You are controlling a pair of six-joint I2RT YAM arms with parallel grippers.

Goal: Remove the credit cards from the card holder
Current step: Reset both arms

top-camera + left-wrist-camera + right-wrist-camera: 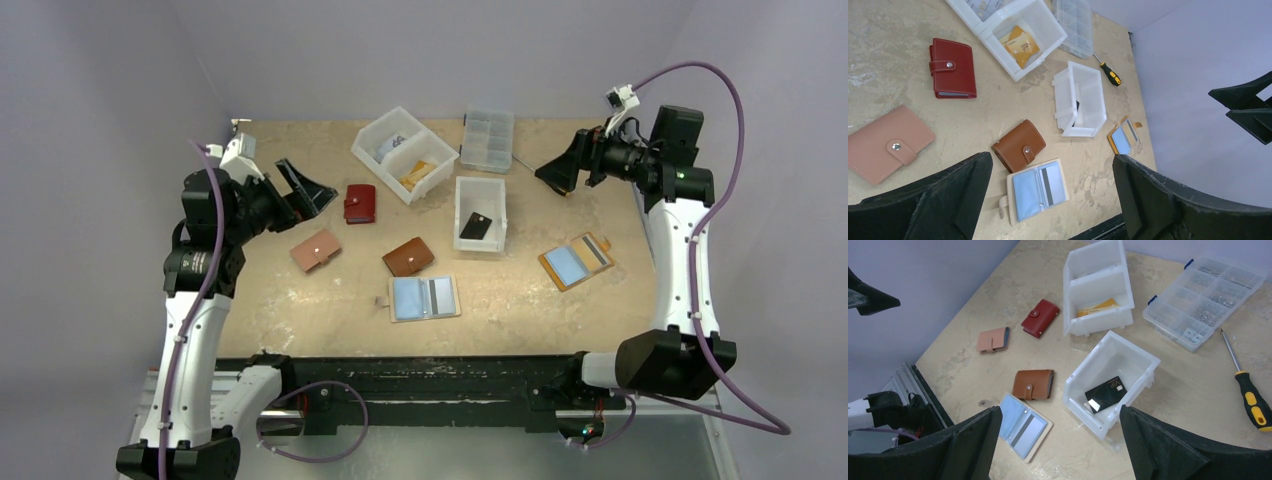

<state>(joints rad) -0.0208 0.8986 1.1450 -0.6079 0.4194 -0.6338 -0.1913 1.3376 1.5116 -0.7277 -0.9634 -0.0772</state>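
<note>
Tabletop (300,300) of mottled beige, scuffed and blotched with paler patches, boxed in by plain pale lilac walls (440,50) at the back and on both sides. Black bar (430,372) along the near edge, by the arm bases.

Landmark near the middle: small white bin (460,212), open-topped. Holds a black card (475,226) lying flat inside.

Toward the near edge from the bin, slightly left: cream card holder (424,298), spread open. Shows a light blue card (407,297) and a grey striped card (440,293) tucked in its sleeves.

Right of the bin and a little nearer: tan card holder (576,262), also open, with a second light blue card (565,266) in it.

Close to the bin on its left: brown wallet (408,256), snapped shut. Farther left: pink wallet (316,250) and red wallet (360,203), both closed.

Behind the bin to the left: white double bin (410,155), yellow-orange flat pieces in one compartment. Directly behind the bin: clear compartment box (487,140). Behind and to the right: screwdriver (1250,400) with a black and yellow handle, flat on the surface.

Left gripper (318,195) in the air well left of the bin, jaws spread wide, nothing between them. Right gripper (548,175) in the air behind and right of the bin, jaws likewise spread wide around nothing.
</note>
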